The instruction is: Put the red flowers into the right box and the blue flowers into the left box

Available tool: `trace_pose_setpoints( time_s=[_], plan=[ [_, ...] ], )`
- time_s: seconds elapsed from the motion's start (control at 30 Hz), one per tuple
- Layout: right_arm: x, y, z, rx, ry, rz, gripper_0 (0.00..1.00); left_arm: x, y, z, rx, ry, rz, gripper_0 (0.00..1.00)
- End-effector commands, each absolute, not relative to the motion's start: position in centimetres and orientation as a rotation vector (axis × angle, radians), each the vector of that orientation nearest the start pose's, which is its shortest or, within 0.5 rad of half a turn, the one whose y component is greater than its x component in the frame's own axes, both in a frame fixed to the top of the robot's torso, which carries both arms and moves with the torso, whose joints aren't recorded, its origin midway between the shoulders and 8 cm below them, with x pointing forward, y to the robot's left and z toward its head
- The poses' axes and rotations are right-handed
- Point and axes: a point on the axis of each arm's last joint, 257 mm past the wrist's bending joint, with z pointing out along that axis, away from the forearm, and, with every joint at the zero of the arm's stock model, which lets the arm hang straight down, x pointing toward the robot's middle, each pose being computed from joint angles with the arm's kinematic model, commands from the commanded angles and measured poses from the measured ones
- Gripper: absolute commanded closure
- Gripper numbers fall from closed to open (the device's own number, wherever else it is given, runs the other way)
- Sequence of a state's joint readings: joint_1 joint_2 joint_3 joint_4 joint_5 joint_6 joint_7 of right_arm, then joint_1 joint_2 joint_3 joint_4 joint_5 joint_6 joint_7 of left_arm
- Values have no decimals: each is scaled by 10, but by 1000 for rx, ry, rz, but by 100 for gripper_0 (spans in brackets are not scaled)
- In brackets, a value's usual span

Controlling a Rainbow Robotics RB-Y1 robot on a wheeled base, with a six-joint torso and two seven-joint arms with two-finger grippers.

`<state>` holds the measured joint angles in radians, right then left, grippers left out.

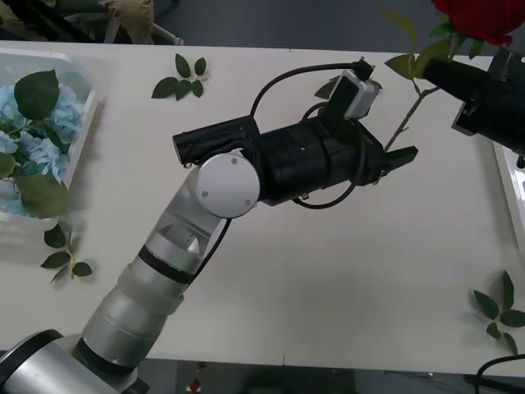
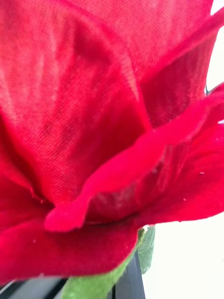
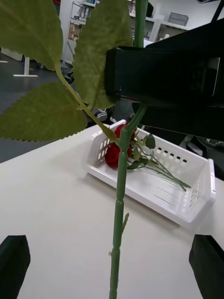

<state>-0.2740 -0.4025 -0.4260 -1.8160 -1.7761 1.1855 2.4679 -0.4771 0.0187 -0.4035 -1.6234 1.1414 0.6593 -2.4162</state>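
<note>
Three red flowers: one point(image 1: 480, 15) held at 1 o'clock, two point(image 3: 113, 150) in the right box point(image 3: 186, 210). Several blue flowers point(image 1: 37, 139) filled the left box point(image 1: 82, 123) at 9 o'clock. Four loose leaf sprigs point(image 1: 182, 78) lay on the table point(image 1: 328, 271).

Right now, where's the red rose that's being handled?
In the front view the red rose is at the far right of the table, its stem held by the right gripper, with the open left gripper just beside the stem's lower end.

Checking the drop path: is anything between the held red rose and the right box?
Nothing visible blocks it. The right gripper holds the red flower up beside the right box, which holds two roses already. The open left gripper sits by the stem.
</note>
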Motion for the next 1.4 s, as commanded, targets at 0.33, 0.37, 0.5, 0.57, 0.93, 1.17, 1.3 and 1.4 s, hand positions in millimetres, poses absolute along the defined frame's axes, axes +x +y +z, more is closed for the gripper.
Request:
trace_pose_setpoints(
  time_s=[0.33, 0.37, 0.5, 0.57, 0.93, 1.17, 1.3, 1.4],
  plan=[
    [472, -244, -5, -471, 1661, 837, 100, 488, -33, -108, 892, 1466, -798, 0],
    [474, -255, -11, -449, 1707, 812, 100, 485, -22, -108, 912, 1473, -798, 0],
    [477, -287, -32, -379, 1864, 721, 100, 463, -1, -107, 976, 1483, -812, 0],
    [479, -310, -41, -309, 1946, 663, 100, 441, -2, -100, 984, 1471, -872, 0],
    [494, -467, -73, 30, 2163, 291, 100, 376, 21, -72, 916, 1449, -1078, 0],
    [513, -556, -64, 208, 2124, 116, 100, 362, 58, -90, 1014, 1444, -1173, 0],
    [516, -604, -60, 291, 2115, 13, 100, 367, 72, -98, 1041, 1403, -1212, 0],
    [515, -628, -62, 315, 2114, -75, 100, 371, 74, -101, 1054, 1381, -1200, 0]
  ],
)
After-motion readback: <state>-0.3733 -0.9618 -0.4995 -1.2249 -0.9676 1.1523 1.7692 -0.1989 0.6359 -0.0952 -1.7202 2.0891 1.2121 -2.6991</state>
